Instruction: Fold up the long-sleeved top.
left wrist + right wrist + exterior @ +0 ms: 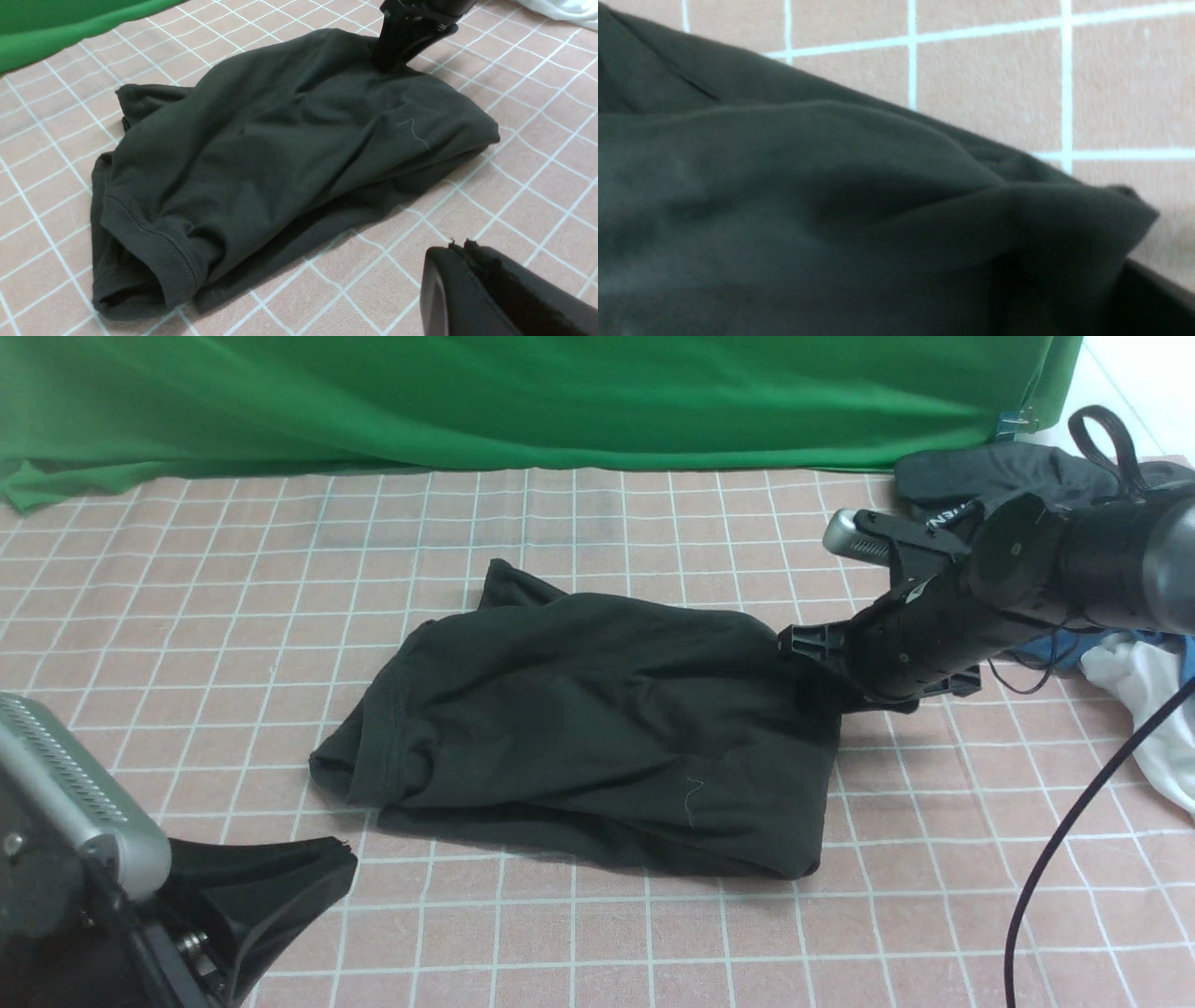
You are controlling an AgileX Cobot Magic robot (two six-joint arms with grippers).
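The right gripper point(810, 658) pressed down on the far right corner of the long-sleeved top point(597, 709); its jaws were buried in the cloth, so I couldn't tell whether they gripped. The top lay bunched and folded mid-table on the pink checked cloth point(233, 569). The left gripper point(308, 873) sat closed, empty, near the front left.

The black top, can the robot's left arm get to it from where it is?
Probably yes. The left end effector is raised at the near left, apart from the long-sleeved top. Only bare checked tablecloth lies between them, and the top's hemmed edge faces that side.
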